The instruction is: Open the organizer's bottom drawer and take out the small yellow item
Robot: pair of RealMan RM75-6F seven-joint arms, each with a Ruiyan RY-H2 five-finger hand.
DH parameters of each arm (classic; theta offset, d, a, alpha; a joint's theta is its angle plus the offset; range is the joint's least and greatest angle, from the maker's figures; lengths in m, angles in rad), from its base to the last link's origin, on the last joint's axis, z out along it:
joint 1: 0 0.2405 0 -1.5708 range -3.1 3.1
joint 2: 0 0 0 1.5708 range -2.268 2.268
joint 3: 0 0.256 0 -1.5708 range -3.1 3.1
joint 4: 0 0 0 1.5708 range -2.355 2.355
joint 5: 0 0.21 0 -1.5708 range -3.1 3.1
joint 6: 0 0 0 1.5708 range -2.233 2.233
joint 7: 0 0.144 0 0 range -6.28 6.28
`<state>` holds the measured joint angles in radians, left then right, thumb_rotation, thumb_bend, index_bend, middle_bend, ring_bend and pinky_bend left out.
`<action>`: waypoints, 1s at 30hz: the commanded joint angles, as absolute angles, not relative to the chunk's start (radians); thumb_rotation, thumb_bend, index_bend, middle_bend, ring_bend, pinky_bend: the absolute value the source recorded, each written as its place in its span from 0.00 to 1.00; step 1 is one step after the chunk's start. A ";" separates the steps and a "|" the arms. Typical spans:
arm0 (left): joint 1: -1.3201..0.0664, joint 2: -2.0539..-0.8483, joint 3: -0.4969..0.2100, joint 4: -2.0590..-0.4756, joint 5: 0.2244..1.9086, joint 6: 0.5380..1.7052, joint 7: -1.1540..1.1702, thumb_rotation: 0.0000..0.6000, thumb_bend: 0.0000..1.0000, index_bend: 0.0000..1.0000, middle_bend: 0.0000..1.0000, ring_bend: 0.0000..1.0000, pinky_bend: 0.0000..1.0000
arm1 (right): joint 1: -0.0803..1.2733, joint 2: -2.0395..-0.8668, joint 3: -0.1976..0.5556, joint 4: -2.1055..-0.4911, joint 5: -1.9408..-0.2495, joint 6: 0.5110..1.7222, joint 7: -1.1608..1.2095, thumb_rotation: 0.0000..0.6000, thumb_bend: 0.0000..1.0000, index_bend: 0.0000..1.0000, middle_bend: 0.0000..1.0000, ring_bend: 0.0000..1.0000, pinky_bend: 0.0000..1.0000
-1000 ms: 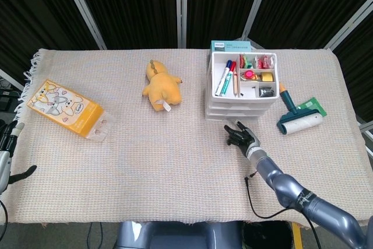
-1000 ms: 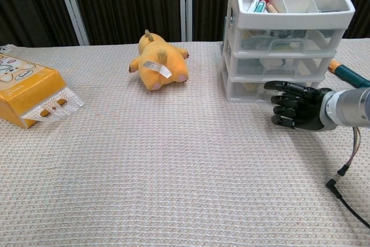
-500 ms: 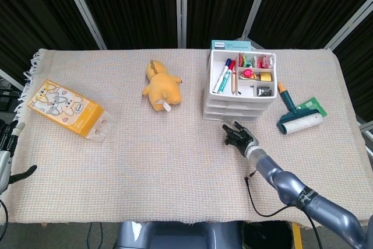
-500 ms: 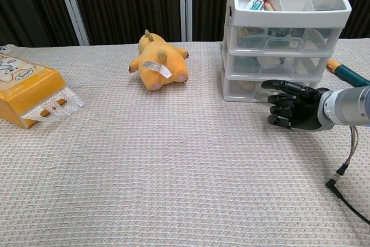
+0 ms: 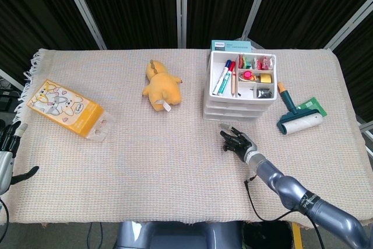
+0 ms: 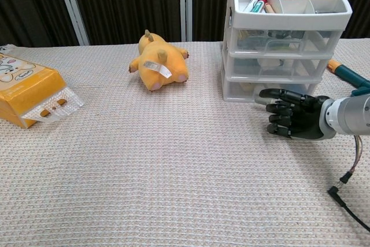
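Right hand [image 6: 295, 121] in front of the organizer [image 6: 286, 39], bottom drawer [image 6: 272, 88] shut.
Its fingers [image 6: 276, 121] are loosely curled and hold nothing, tips just short of the drawer front. The yellow item isn't clearly visible through the plastic. Left hand [image 5: 6, 151] hangs off the counter [image 5: 145, 161] edge, fingers apparently open.

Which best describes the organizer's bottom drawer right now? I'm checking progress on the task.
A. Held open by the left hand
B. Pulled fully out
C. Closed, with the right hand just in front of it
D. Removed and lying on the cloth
C: the bottom drawer sits flush in the organizer, and the right hand is empty in front of it.
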<state>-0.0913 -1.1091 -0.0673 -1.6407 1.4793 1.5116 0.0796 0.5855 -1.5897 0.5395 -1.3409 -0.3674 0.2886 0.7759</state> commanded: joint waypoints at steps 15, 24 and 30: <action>-0.093 -1.107 -0.070 -1.638 1.472 1.505 0.071 1.00 0.02 0.00 0.00 0.00 0.00 | 0.608 -1.619 0.554 -1.280 -0.343 0.318 0.804 1.00 0.27 0.26 0.89 0.91 0.74; -0.093 -1.104 -0.069 -1.635 1.471 1.503 0.063 1.00 0.02 0.00 0.00 0.00 0.00 | 0.627 -1.641 0.566 -1.242 -0.322 0.318 0.818 1.00 0.27 0.29 0.89 0.91 0.74; -0.095 -1.104 -0.070 -1.634 1.470 1.500 0.062 1.00 0.02 0.00 0.00 0.00 0.00 | 0.628 -1.645 0.571 -1.233 -0.314 0.300 0.827 1.00 0.27 0.33 0.89 0.91 0.74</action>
<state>-0.0954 -1.1045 -0.0703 -1.6342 1.4697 1.5003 0.0620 0.6273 -1.6443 0.5713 -1.2342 -0.3150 0.3016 0.8266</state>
